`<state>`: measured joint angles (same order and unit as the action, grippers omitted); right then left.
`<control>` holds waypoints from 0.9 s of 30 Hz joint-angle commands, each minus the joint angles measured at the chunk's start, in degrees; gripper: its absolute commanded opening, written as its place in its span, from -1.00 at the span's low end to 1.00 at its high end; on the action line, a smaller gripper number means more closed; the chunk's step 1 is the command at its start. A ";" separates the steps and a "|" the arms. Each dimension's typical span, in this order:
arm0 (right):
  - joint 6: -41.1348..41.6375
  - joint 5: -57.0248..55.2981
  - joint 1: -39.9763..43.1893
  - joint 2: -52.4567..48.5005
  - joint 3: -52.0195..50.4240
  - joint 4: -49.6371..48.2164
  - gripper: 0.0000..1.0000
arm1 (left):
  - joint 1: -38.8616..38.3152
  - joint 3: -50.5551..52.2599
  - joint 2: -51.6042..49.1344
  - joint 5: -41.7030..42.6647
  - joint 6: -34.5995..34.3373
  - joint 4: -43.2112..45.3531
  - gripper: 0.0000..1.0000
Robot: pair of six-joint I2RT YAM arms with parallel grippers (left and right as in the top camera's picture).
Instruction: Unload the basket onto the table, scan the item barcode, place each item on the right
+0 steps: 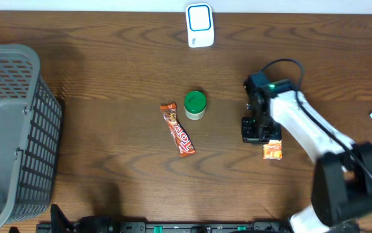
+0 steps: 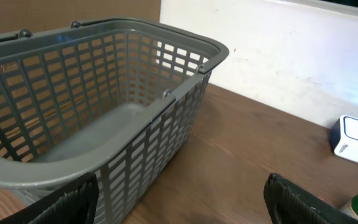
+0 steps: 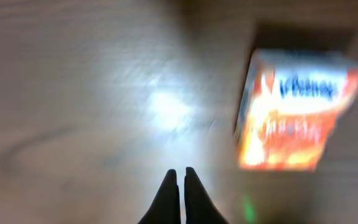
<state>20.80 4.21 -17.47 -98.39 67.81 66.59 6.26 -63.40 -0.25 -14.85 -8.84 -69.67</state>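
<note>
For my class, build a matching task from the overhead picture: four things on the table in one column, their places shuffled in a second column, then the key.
Things
1. grey basket
2. white scanner
3. green-lidded jar
4. orange packet

Places
A. right beside the right gripper
B. at the table's left edge
C. near the middle, next to the candy bar
D. at the far edge, top of the picture

Pairs: 1-B, 2-D, 3-C, 4-A
</note>
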 commanded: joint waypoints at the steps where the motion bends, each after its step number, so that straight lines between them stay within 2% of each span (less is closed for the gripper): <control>1: 5.35 -2.19 0.66 6.99 1.46 3.52 -0.97 | -0.20 0.07 0.07 0.74 -0.07 0.02 0.70; 4: 13.70 -14.56 1.29 9.42 1.22 6.23 -0.97 | -0.20 0.07 0.07 0.74 -0.07 0.02 0.70; 6: 16.26 -18.23 1.70 9.57 0.74 6.29 -0.97 | -0.20 0.07 0.07 0.74 -0.07 0.02 0.71; 18: 20.35 -20.94 10.40 7.17 -9.81 -3.26 -0.98 | -0.26 0.07 0.07 0.74 -0.07 0.00 0.70; 21: 19.08 -19.54 12.50 6.84 -11.93 -6.25 -0.98 | -0.24 0.07 0.07 0.74 -0.07 0.00 0.71; 27: 5.27 -9.16 12.87 6.82 -13.09 -14.86 -0.98 | -0.24 0.07 0.07 0.74 -0.07 0.00 0.70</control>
<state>33.58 -10.59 -4.40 -91.50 54.87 53.78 6.26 -63.40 -0.25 -14.85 -8.82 -69.65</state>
